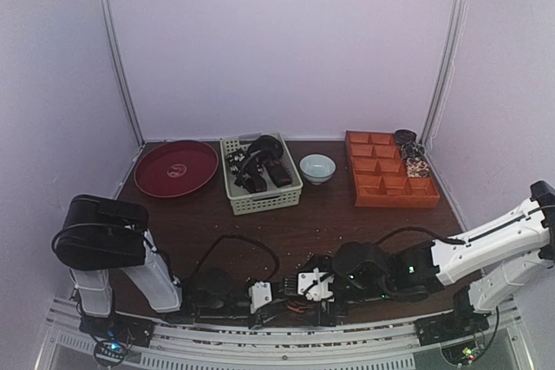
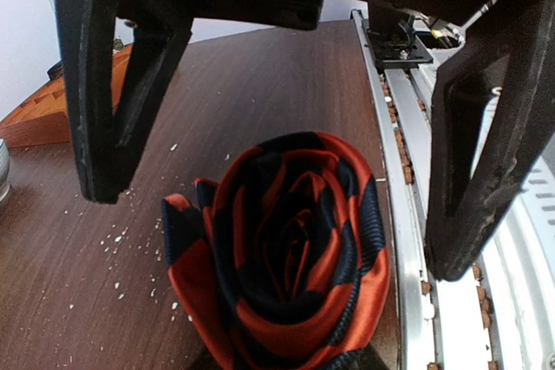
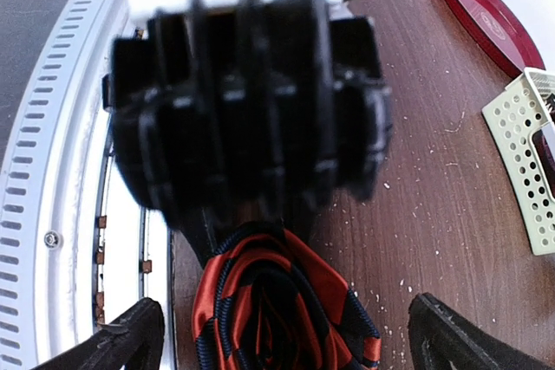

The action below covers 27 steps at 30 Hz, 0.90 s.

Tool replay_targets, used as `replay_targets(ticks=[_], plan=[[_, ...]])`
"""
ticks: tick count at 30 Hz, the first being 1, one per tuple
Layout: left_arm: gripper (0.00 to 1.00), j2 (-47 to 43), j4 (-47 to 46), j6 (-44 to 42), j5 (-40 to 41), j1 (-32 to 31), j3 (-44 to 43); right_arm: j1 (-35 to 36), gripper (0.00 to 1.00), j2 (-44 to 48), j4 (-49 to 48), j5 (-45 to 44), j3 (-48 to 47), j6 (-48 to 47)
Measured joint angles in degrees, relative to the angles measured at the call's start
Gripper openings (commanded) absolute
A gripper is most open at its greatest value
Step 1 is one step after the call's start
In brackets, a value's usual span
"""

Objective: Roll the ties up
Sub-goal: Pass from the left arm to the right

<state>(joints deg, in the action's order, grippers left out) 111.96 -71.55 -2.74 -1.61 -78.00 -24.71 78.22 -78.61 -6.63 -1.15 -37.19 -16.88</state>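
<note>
The orange-red and black striped tie (image 2: 290,253) stands as a loose roll on the brown table by the near edge. It also shows in the right wrist view (image 3: 277,309). In the top view both grippers hide most of it. My left gripper (image 2: 277,227) is open, and its fingers (image 2: 113,110) straddle the roll without touching it. My right gripper (image 3: 286,314) is open and faces the roll from the other side, with its fingertips (image 3: 130,335) wide apart. The two grippers meet nose to nose, left (image 1: 269,296) and right (image 1: 308,288). Dark ties (image 1: 258,165) lie in a basket.
The pale green basket (image 1: 260,205) stands at the back centre, with a red plate (image 1: 176,168) to its left and a pale bowl (image 1: 317,167) to its right. An orange compartment tray (image 1: 390,181) holds small dark rolls (image 1: 412,153). A metal rail (image 2: 408,214) runs just beside the roll.
</note>
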Motion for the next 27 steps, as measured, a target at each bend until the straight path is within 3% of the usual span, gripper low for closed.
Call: replay_targets(ticks=[10,18,27], plan=[[0.31,1.6,-1.8,-0.2,0.4,0.0,0.0,-4.8,0.99,-4.0,-2.4,5.9,1.1,-2.5],[0.32,3.1,-2.1,-0.4,0.8,0.0,0.0,-7.6,0.74,-5.1,-3.9,10.9,2.5,-3.3],[0.37,3.5,-2.1,-0.6,1.4,0.0,0.0,-8.7,0.74,-6.7,-4.6,14.1,2.7,-3.3]])
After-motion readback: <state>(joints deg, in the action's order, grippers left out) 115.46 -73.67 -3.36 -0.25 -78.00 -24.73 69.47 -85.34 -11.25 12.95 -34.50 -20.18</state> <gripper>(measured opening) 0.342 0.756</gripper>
